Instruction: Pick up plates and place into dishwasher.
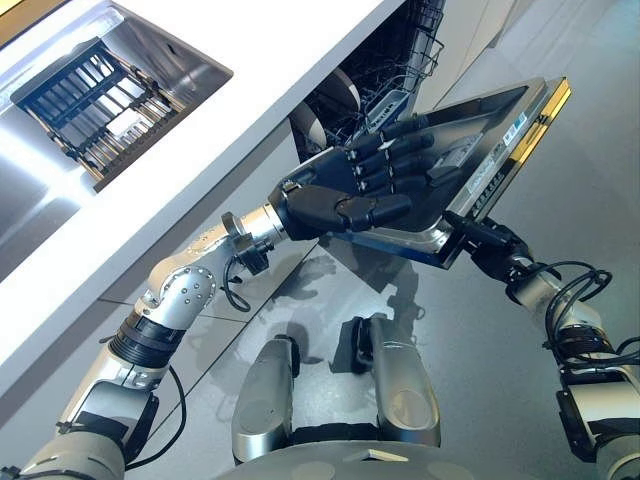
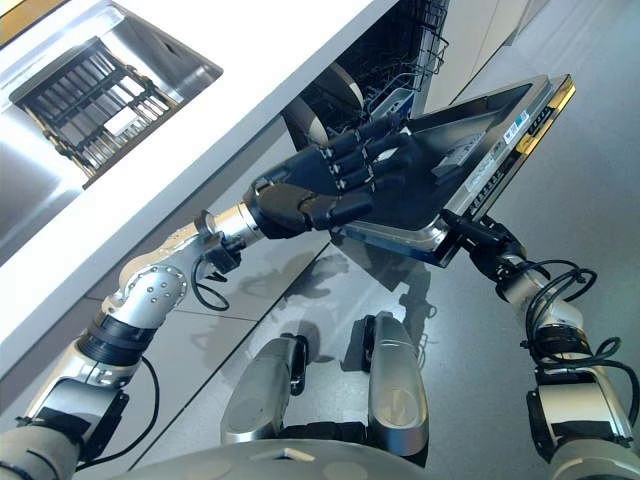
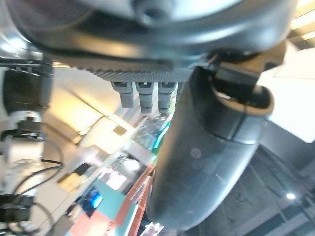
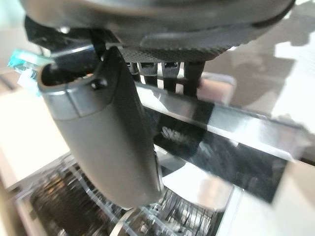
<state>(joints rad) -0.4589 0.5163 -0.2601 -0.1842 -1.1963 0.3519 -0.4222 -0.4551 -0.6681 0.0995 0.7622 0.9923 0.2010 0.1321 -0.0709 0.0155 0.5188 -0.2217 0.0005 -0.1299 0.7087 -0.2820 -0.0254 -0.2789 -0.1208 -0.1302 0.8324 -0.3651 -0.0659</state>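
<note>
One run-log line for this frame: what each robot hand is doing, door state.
left robot hand: open, held above dishwasher door | right robot hand: at door's lower edge, grip unclear | door: partly open | plate: in rack

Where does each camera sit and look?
Left eye view: on the head, looking down at the dishwasher door; both arms show, left hand hovering over it.
Right eye view: beside it, same scene; right hand at the door's edge.
Left wrist view: on the left wrist, looking along its hand.
Right wrist view: on the right wrist, past its hand to the door and dishwasher rack.
Shared: the door, in all but the left wrist view.
</note>
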